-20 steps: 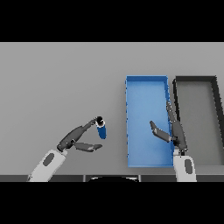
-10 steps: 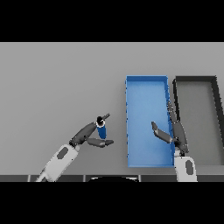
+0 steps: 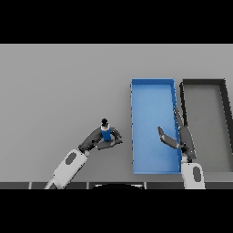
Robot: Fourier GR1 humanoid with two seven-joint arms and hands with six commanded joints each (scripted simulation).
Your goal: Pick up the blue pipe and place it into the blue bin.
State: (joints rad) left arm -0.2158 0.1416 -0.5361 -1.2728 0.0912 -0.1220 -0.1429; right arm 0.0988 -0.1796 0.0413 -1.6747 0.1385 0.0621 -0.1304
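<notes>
The blue pipe (image 3: 106, 133) is a short blue tube with a dark top end, upright just left of the blue bin (image 3: 152, 88). My left hand (image 3: 96, 139) is shut on the pipe, fingers and thumb curled round its lower part. My right hand (image 3: 179, 136) is over the blue bin, near its right side, with its fingers straight and its thumb spread; it holds nothing.
A dark grey bin (image 3: 203, 84) stands right beside the blue bin. The grey table (image 3: 59, 91) stretches to the left and back.
My left hand has moved right toward the blue bin and closed round the pipe. My right hand has stayed in place.
</notes>
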